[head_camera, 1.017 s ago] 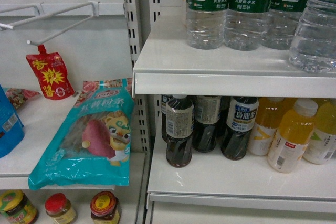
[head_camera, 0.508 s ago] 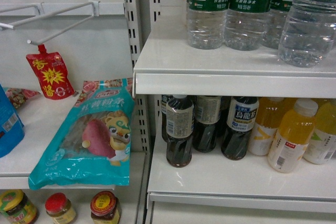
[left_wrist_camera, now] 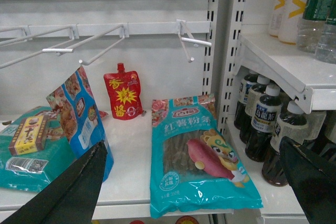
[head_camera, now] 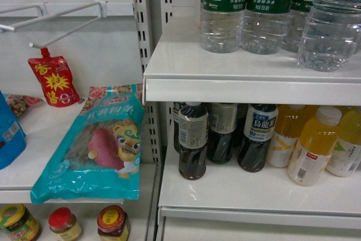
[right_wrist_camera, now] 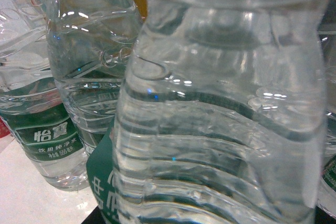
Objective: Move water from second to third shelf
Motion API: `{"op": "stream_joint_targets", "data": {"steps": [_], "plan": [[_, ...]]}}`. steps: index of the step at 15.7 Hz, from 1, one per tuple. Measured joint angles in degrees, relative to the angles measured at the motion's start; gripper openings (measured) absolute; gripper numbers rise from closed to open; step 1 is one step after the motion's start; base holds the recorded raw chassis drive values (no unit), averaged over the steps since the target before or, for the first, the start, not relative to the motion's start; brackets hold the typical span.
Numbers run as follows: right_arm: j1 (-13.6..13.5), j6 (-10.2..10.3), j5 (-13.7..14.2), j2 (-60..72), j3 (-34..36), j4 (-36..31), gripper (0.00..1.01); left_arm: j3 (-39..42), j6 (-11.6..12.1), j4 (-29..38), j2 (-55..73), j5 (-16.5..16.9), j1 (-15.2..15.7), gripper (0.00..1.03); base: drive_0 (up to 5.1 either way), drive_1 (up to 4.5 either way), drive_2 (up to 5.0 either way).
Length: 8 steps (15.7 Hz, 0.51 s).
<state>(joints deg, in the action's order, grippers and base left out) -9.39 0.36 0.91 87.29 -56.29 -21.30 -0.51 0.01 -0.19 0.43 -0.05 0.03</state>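
The clear ribbed plastic water bottle (head_camera: pixel 330 23) with its dark green label fills the right wrist view directly ahead of the right gripper, whose fingers are almost out of sight, so its grip cannot be told. The bottle's base is at the white upper shelf (head_camera: pixel 225 71). The left gripper (left_wrist_camera: pixel 194 182) hangs wide open over a teal snack bag (left_wrist_camera: pixel 197 156).

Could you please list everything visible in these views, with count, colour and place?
water bottles: at least four, clear with green labels, upper right shelf; the rightmost nearest the camera
tea bottles: at least four, dark, lower right shelf
juice bottles: at least three, orange-yellow, right of the tea
snack bags: two, teal, left shelf
pouch: one, red, behind the bags
blue packet: one, left edge
jars: three, bottom left
hooks: white, above the pouch
left end effector: open, black fingers
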Motion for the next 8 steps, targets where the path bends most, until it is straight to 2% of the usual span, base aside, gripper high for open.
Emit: {"op": "stream_joint_targets", "data": {"steps": [2, 3, 7, 8], "plan": [[0.02, 0.0, -0.07, 0.0, 0.0, 0.07, 0.41, 0.0, 0.0, 0.0, 0.0, 0.0, 0.0, 0.98, 0.0, 0.0, 0.0], [0.02, -0.11, -0.07, 0.0, 0.0, 0.26, 0.47, 0.0, 0.0, 0.0, 0.0, 0.0, 0.0, 0.98, 0.0, 0.0, 0.0], [0.04, -1.07, -0.02, 0.0, 0.02, 0.59, 0.93, 0.0, 0.0, 0.0, 0.0, 0.0, 0.0, 0.98, 0.0, 0.0, 0.0], [0.07, -1.36, -0.02, 0.0, 0.02, 0.72, 1.0, 0.0, 0.0, 0.0, 0.0, 0.02, 0.0, 0.98, 0.0, 0.0, 0.0]]}}
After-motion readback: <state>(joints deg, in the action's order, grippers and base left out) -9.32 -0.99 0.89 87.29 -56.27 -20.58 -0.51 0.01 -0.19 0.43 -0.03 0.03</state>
